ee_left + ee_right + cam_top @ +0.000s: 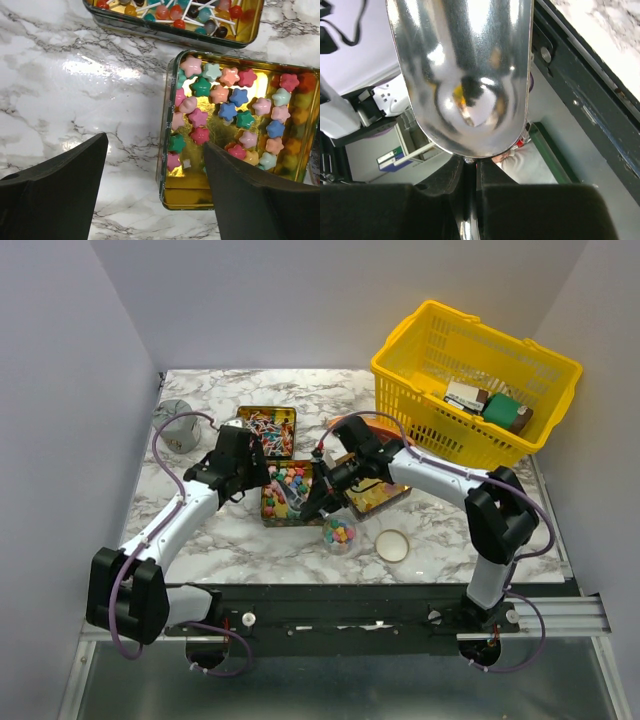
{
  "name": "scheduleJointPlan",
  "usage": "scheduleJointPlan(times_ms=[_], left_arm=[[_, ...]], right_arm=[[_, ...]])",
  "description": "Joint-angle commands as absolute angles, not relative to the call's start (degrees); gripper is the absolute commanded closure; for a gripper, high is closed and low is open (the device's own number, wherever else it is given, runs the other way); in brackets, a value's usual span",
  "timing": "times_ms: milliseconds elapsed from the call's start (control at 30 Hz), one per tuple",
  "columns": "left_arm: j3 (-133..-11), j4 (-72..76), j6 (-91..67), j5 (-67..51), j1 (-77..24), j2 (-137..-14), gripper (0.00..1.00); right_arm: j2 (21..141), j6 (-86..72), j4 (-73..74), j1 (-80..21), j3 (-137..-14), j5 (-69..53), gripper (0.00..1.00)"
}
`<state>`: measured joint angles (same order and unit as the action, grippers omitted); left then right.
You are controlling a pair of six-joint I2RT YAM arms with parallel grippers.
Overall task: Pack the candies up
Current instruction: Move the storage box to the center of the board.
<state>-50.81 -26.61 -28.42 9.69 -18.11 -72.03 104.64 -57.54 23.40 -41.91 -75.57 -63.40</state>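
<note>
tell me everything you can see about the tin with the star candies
The tin is rectangular with rounded corners, dark outside, shiny gold inside, with no lid on. It lies flat on the marble table, holding one loose layer of pastel star candies; one end is bare. The open left gripper hovers above the table by one side wall.

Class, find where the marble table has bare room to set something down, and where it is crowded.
Free: the far marble strip between the grey object and the yellow basket; the near strip between the left arm and the jar. Crowded: the middle, around the tins, lid and right arm.
</note>
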Motion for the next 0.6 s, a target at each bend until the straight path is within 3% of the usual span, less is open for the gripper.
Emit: scheduleJointPlan(times_ms=[0,267,567], left_arm=[[-51.51,-30.23,-31.9,15.81,-17.32,-72.42,0.18],[-50.8,-29.97,-33.75,9.07,-10.9,-75.66,0.36],[-54.4,-28.82,-33.05,4.04,-12.2,-89.29,0.44]], right_arm=[[100.81,-54.52,23.54,-40.26,-75.76,-60.66,0.99],[99.85,-39.21,43.92,-39.73,-84.72,-43.52,0.99],[96.24,-35.33,48.52,-38.85,-86.49,-35.07,0.99]])
